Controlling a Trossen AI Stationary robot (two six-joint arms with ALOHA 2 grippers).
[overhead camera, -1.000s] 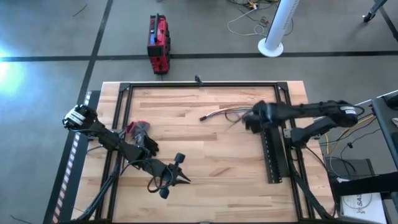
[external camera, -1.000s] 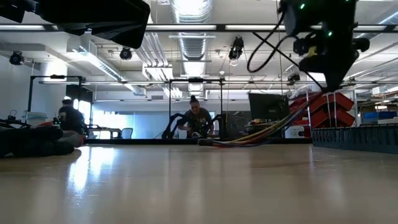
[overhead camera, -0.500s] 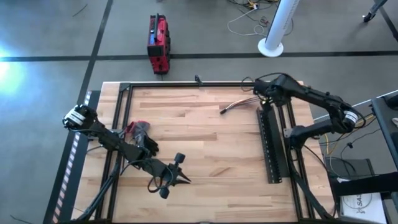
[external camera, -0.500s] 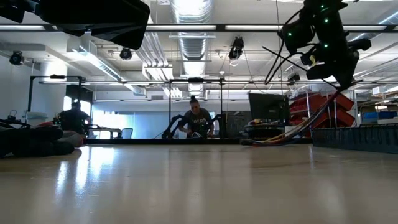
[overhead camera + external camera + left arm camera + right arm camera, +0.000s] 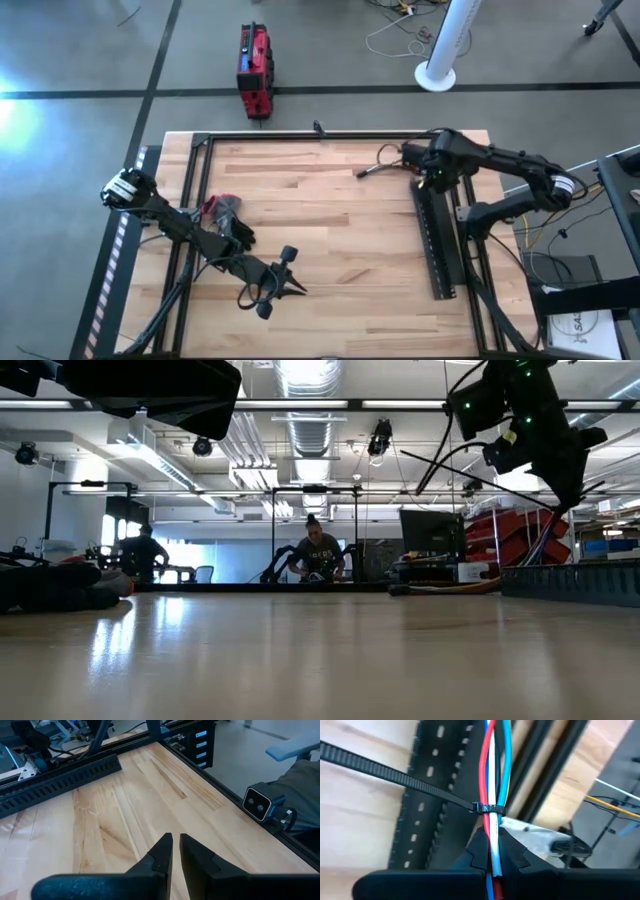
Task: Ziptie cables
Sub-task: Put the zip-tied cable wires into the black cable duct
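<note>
A big open workshop stretches behind the pale wooden table [image 5: 320,230], with a person [image 5: 318,555] seated at a bench across the room and another [image 5: 143,553] off by the bright windows. On the table's right side lies the long black perforated bar [image 5: 438,240], running from the far edge toward the near one.

The right gripper [image 5: 432,172] hovers over the far end of that bar, and it is clamped tight on the cables [image 5: 496,795]. In the right wrist view the red, white and blue wires run straight out from between the pinched fingers [image 5: 479,851], their long axis in line with the gripper. From above, the bundle leaves the gripper and reaches leftward across the table, ending in a dark tip near the far rail, slightly curved.

The ziptie [image 5: 395,774] is cinched around the wires just beyond the fingertips, its small head sitting on the bundle and its ribbed tail sticking out sideways, roughly square to the wires.

The left gripper [image 5: 174,851] waits near the table's front left, low over bare wood, its fingers nearly together with only a thin slit between them, holding nothing.
</note>
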